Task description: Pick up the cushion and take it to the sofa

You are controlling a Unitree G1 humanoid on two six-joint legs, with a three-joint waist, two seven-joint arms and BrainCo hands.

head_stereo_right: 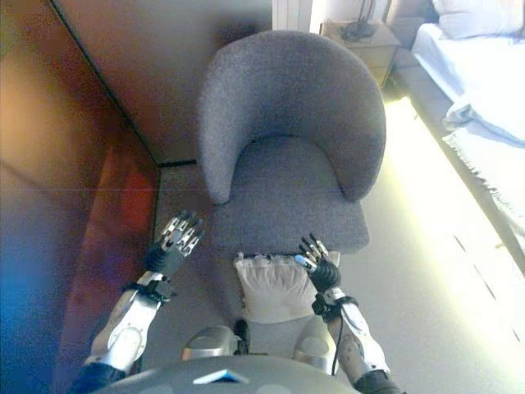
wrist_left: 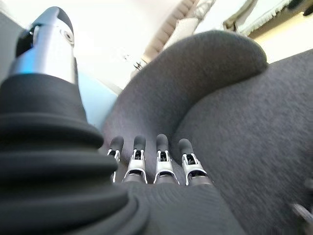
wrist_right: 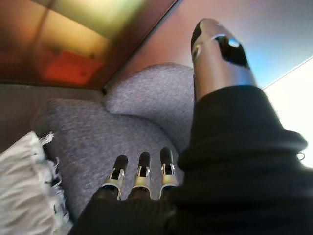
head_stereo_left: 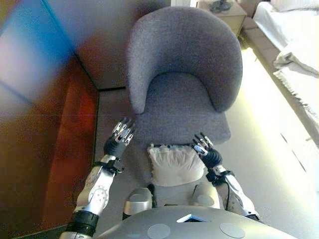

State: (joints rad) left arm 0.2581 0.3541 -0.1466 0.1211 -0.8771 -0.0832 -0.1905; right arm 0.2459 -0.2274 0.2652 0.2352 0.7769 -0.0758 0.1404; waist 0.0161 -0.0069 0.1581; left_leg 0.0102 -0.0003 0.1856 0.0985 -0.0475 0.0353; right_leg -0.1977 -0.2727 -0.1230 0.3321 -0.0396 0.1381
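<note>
Grey upholstery fills the middle of the scene — a rounded armchair (head_stereo_left: 182, 74) with a wooden wall beside it and a bed (head_stereo_left: 294, 45) off to the other side. At the seat's front edge lies the white fringed cushion (head_stereo_left: 174, 164), ungrasped. The left hand (head_stereo_left: 121, 133) hovers beside the seat, well clear of the cushion; the right hand (head_stereo_left: 205, 149) is just by its corner — both with fingers straight and empty. This looks like the reach; next, both hands should close in on the cushion's sides.

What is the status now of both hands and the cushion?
Left hand open, right hand open, both empty. White cushion between them at the grey armchair's front edge, not gripped. Nothing in the way.
</note>
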